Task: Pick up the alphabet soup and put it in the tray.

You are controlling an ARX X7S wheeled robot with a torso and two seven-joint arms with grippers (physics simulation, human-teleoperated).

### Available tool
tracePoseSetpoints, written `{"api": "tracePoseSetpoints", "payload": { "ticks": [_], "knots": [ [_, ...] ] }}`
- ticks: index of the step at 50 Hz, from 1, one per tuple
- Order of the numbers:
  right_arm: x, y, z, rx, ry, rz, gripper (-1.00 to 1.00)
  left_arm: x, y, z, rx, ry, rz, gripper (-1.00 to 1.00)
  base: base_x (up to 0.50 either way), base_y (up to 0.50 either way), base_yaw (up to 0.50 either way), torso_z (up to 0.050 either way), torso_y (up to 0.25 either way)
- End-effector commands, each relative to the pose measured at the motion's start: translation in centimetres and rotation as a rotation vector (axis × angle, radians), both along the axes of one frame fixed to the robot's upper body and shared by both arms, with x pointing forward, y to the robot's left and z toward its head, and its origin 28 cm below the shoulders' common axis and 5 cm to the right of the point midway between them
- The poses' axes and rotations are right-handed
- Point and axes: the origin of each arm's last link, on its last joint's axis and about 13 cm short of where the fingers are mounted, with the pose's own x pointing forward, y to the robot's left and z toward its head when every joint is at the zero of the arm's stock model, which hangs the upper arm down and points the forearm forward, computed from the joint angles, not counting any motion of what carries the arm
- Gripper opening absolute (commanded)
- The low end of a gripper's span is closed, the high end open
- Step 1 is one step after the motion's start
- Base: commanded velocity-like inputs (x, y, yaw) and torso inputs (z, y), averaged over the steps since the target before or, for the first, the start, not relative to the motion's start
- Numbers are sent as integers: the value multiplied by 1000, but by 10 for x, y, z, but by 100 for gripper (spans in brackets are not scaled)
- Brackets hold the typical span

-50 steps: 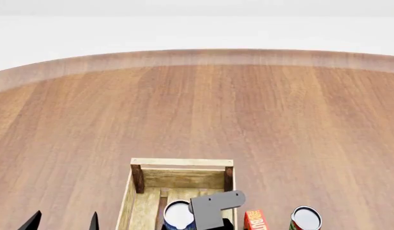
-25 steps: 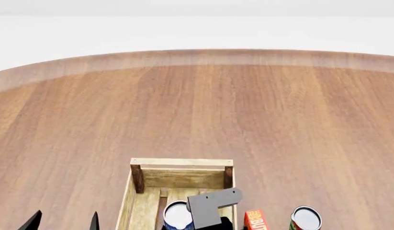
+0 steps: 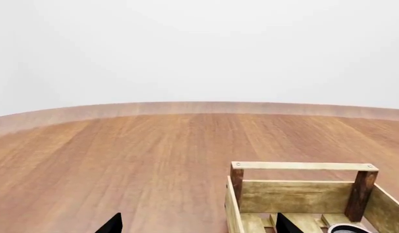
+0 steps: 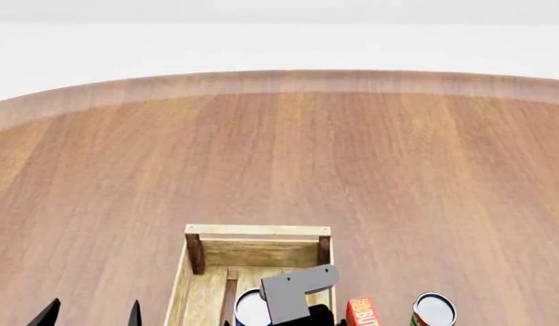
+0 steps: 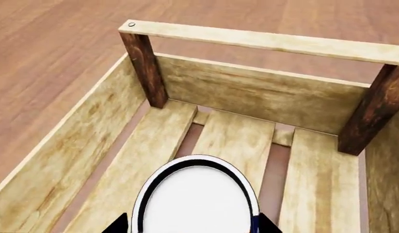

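Note:
The alphabet soup (image 5: 196, 199) shows its pale top and a sliver of blue label in the right wrist view. My right gripper (image 5: 191, 224) is shut on it, one dark fingertip at each side, and holds it upright inside the tray (image 5: 251, 41), above the slatted bottom. In the head view the can (image 4: 248, 309) sits in the tray (image 4: 257, 231) at the bottom edge, partly under the right gripper's grey bracket (image 4: 295, 292). My left gripper (image 4: 91, 316) is open and empty, left of the tray. The left gripper (image 3: 199, 225) is over the bare table.
A red box (image 4: 361, 311) and a slimmer red and green can (image 4: 433, 309) stand right of the tray at the bottom edge. The round wooden table (image 4: 279, 149) stretches far ahead to its curved rim.
My right gripper has shifted slightly left and nearer with the can, which now shows lower in the head view. The left arm has not moved.

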Motion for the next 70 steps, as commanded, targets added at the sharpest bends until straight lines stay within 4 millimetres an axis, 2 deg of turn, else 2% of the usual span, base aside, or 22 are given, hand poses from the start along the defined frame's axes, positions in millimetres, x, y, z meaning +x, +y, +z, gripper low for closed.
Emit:
{"api": "tracePoseSetpoints", "payload": {
  "ticks": [1,27,37,48,70],
  "knots": [
    [-4,0,8,8,-25,14,100,0,-1,0,1,0,-2,100,0,0,0,0,0],
    [-22,-3,42,21,-145,12,100,-1,-1,3,2,-7,-2,100,0,0,0,0,0],
    [-30,-6,47,29,-193,-17,100,-2,-2,4,2,-8,-2,100,0,0,0,0,0],
    [-45,-9,60,74,-270,-49,100,-5,-4,11,3,-25,-12,100,0,0,0,0,0],
    [-62,-10,74,126,-375,-40,100,-12,-5,27,-3,-65,-30,100,0,0,0,0,0]
  ]
}}
